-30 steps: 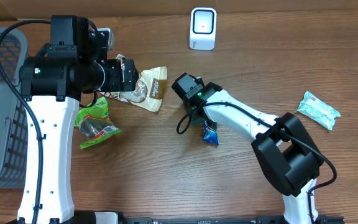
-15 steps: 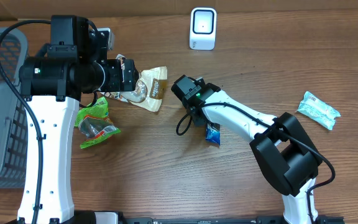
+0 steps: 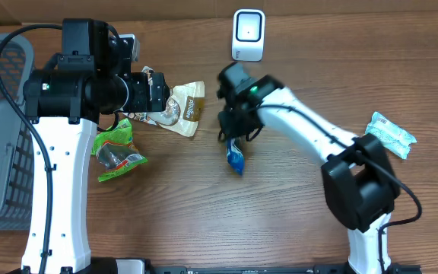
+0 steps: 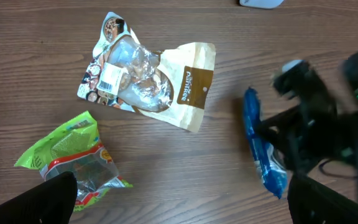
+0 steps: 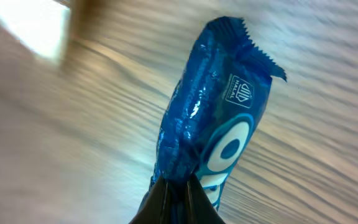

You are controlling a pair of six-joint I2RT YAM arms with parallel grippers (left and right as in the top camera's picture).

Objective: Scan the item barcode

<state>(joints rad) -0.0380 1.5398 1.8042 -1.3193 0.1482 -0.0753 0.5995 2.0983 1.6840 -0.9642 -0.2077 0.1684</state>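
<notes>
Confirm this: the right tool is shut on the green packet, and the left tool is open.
Not quite. The right tool is shut on the blue packet, as the right wrist view shows; the green packet lies on the table. The left tool is open.

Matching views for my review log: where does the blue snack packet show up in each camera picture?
Overhead: blue snack packet near centre, just under the right claw in the picture.
Left wrist: right of centre, beside the blurred right arm.
Right wrist: fills the middle, pinched at its lower end.
Shared landmark: the right claw gripping the packet's end, over the wooden table.
</notes>
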